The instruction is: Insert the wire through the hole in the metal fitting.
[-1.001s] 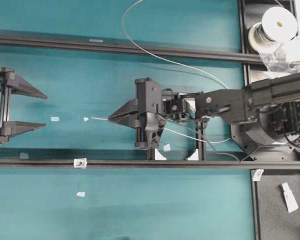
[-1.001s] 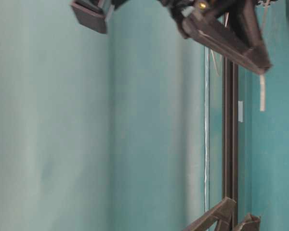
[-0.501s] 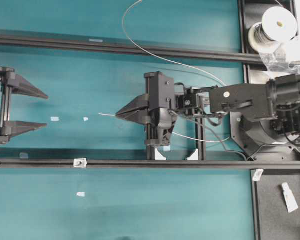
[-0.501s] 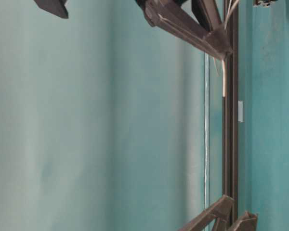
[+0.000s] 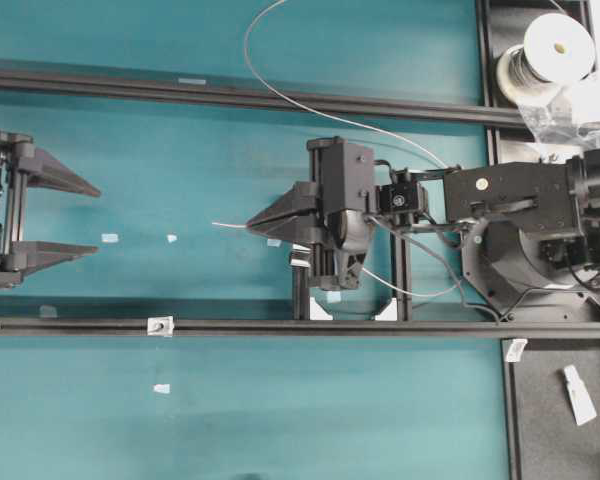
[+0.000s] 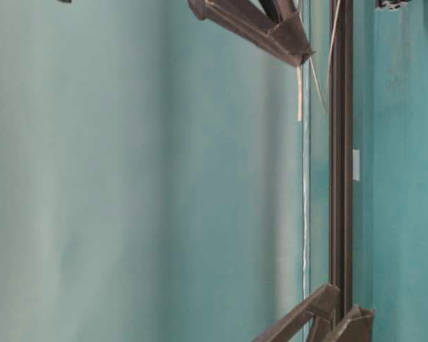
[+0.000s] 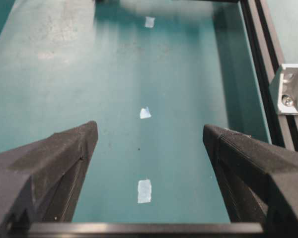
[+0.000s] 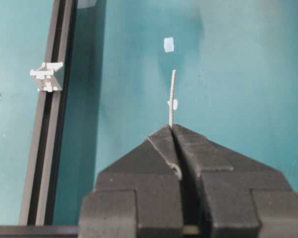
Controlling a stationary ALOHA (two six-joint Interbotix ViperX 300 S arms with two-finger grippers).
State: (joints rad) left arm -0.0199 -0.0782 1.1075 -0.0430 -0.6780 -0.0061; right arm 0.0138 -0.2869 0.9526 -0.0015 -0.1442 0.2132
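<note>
Right gripper (image 5: 252, 224) clamped on thin silvery wire (image 5: 228, 225), tip pointing left; tiny square metal fitting (image 5: 160, 325) lying near-left. Left gripper (image 5: 90, 217) wide, empty.

You're looking at two matte black arms. The right gripper (image 5: 250, 226) has wedge-shaped fingers (image 8: 161, 144) with a finely grained surface, tapering to a point from blocky bases. Behind it sits a boxy black wrist housing, with thin black cables looping along the forearm and a pale round screw head on the link. The left gripper (image 5: 92, 218) has the same long triangular fingers (image 7: 64, 153), ridged along their inner edges
</note>
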